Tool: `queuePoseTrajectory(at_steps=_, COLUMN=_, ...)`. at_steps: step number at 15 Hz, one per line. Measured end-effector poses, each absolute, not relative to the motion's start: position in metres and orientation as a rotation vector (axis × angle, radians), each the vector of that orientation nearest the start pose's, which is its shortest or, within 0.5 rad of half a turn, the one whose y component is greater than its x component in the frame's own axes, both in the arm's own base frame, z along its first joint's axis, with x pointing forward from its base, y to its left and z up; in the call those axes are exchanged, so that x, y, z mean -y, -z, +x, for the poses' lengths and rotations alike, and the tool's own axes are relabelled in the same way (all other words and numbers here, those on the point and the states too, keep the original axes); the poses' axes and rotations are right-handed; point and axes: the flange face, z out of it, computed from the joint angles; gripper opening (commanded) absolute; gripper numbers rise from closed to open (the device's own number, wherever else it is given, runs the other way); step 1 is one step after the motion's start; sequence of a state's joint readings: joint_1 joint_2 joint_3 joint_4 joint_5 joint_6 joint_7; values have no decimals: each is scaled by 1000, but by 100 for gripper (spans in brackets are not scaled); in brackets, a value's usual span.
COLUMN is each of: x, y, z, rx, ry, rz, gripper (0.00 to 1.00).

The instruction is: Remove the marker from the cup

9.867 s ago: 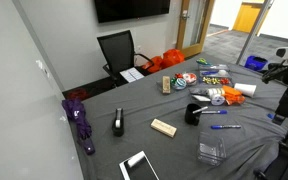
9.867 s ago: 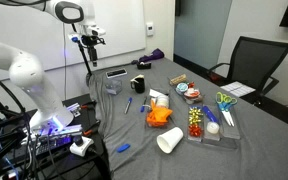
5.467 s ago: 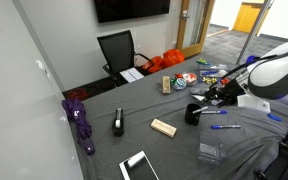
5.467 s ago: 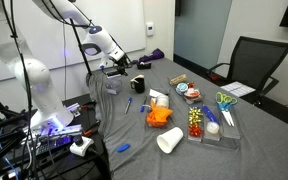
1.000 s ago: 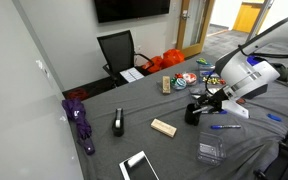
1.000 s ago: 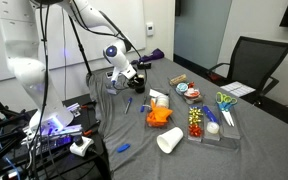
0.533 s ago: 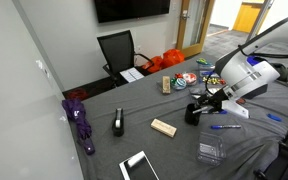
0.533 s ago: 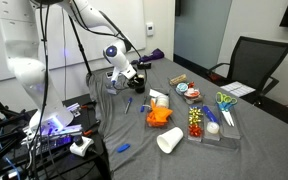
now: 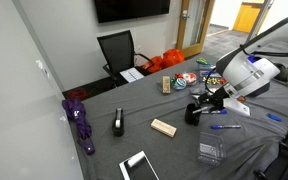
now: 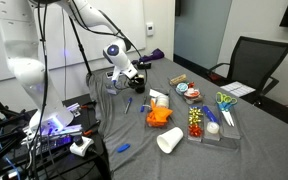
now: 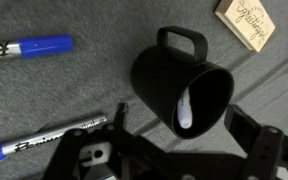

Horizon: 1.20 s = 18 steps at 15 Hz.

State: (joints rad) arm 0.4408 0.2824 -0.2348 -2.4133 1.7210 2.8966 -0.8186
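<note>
Wrist view: marker (image 11: 185, 114) is lying inside cup (image 11: 169, 80) (removal not begun); pincer (image 11: 179, 128) is hovering wide, holding nothing.

The grey-draped counter (image 9: 174, 150) is cluttered. Toward one end lies a purple bundle (image 9: 80, 122). Near it stands a narrow black object with a white label (image 9: 118, 123), then a wooden block (image 9: 163, 127) lying flat, and a tablet (image 9: 139, 166) at the edge. A clear plastic box (image 9: 212, 152) sits near a blue pen (image 9: 224, 126). A black office chair (image 9: 117, 50) stands behind, below a wall screen (image 9: 131, 8). In an exterior view, a white paper cup (image 10: 169, 141) lies tipped over near an orange cloth (image 10: 160, 117).
</note>
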Motion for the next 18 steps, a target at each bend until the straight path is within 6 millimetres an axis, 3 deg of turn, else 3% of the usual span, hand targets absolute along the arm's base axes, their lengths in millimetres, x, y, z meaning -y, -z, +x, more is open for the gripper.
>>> queuePoseTrajectory(at_steps=7, x=-13, y=-204, z=456, rx=-793, ry=389, rz=-2532, gripper=100)
queuePoseTrajectory(at_steps=13, x=-10, y=-202, z=451, rx=-808, ry=261, rz=-2527, gripper=100)
queuePoseTrajectory(at_steps=18, x=-6, y=-208, z=454, rx=-845, ry=254, rz=-2503, gripper=100)
